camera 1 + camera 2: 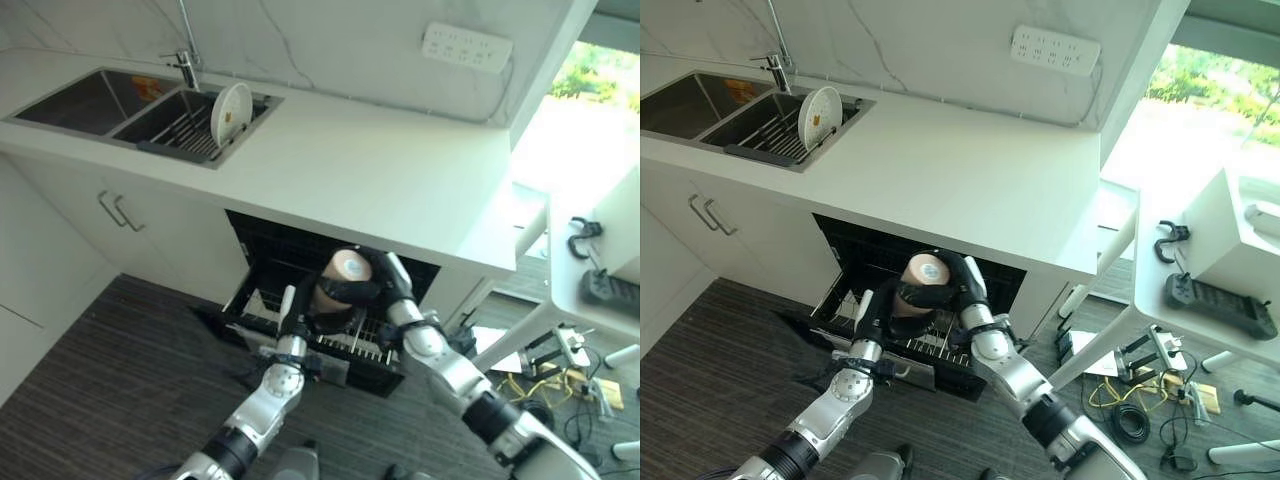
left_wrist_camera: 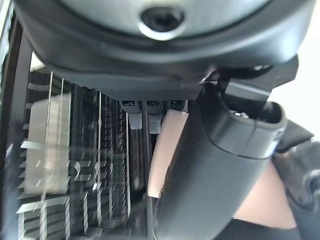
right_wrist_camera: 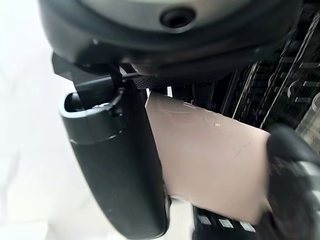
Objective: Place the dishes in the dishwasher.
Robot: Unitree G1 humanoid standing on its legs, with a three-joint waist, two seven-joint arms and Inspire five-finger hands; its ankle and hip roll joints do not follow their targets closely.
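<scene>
Hovering over the dishwasher rack (image 1: pixel 300 330), a pink cup (image 1: pixel 343 270) is clasped by both the left robot hand (image 1: pixel 325 305) and the right robot hand (image 1: pixel 385 290); uneven release could tip it against the tines.

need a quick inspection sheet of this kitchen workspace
surface: white counter, bare.
job's things: pink cup held by both hands over the pulled-out dishwasher rack; white plate upright in the sink.
clutter: nothing seen on the counter.
hands: left hand and right hand both curled round the cup.
cables: loose cables on the floor at right.
surroundings: faucet, wall socket strip, cabinets, white side table.
</scene>
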